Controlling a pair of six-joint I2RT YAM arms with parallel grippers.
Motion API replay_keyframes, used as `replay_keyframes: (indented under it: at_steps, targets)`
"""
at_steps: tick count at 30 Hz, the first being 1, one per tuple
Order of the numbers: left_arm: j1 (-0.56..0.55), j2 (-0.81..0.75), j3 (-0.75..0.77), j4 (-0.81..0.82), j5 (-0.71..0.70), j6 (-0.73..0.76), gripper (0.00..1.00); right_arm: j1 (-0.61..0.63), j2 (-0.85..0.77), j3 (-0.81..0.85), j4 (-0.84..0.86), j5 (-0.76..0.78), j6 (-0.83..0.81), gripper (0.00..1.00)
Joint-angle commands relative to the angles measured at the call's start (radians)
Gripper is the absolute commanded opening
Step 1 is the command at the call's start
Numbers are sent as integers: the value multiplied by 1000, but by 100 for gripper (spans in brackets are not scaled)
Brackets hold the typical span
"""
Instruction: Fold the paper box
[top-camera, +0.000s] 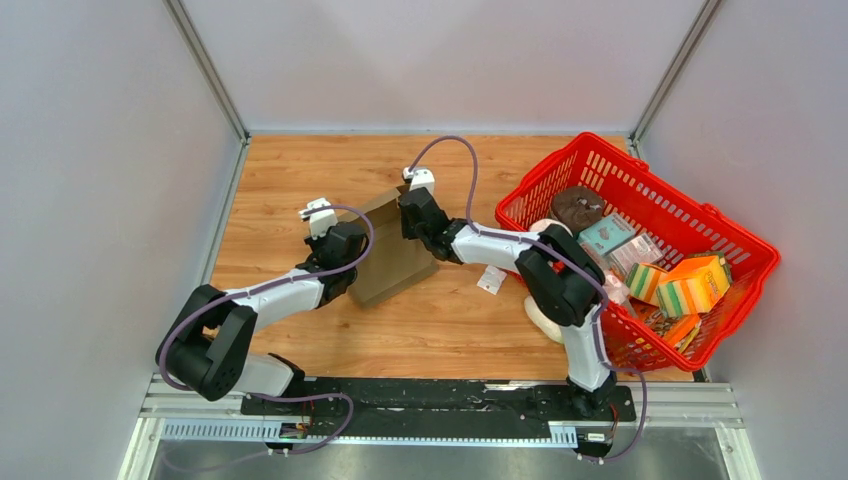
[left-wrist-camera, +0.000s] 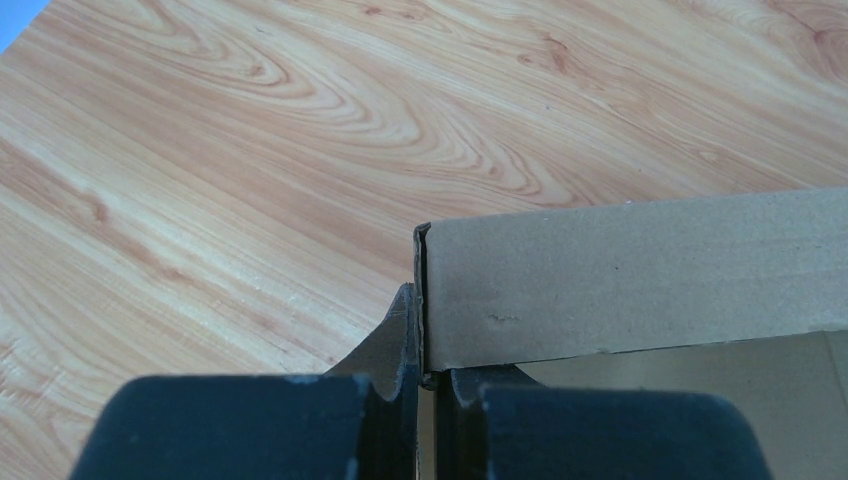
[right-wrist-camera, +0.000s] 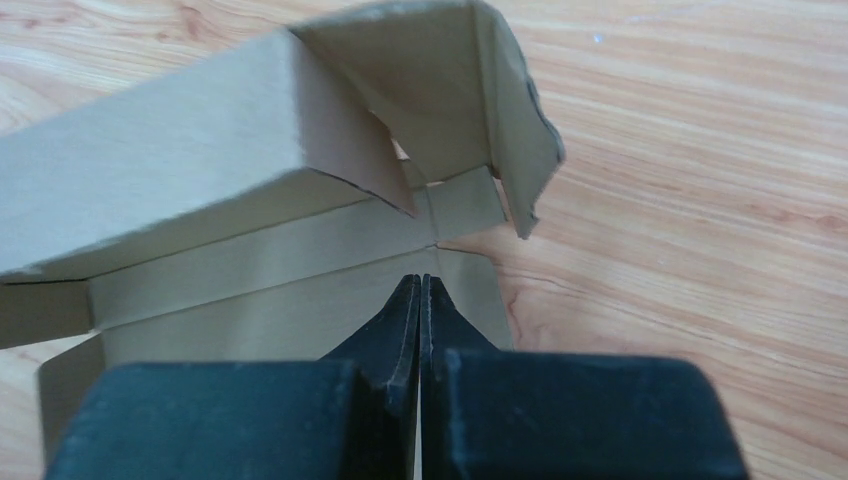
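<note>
While the left gripper (left-wrist-camera: 422, 305) clamped the left wall of the paper box (top-camera: 392, 262) steady, the right gripper (right-wrist-camera: 420, 288), clenched empty, moved above its flat panel.

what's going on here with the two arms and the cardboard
Two robot arms are working on a brown paper box in the middle of the wooden table. The left arm has its jaws shut on the edge of a raised side wall. The right arm has its jaws closed on nothing, tips over the flat panel near an upturned corner flap. The box is only partly formed. A red basket sits to the right.
</note>
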Motion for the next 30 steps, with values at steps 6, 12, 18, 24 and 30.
replay_keyframes:
  at_steps: [6,12,18,24,30]
  targets:
    - [11,10,31,1,4,-23,0,-37,73,60,59,123,73,0]
    - [11,11,31,5,12,-20,0,-58,105,106,55,68,75,0]
    - [11,11,31,7,16,-17,0,-75,150,183,-26,74,120,0]
    - [11,14,32,10,24,-14,0,-88,164,197,-46,28,149,0]
    - [11,13,31,10,27,-16,0,-94,167,186,-67,15,199,0]
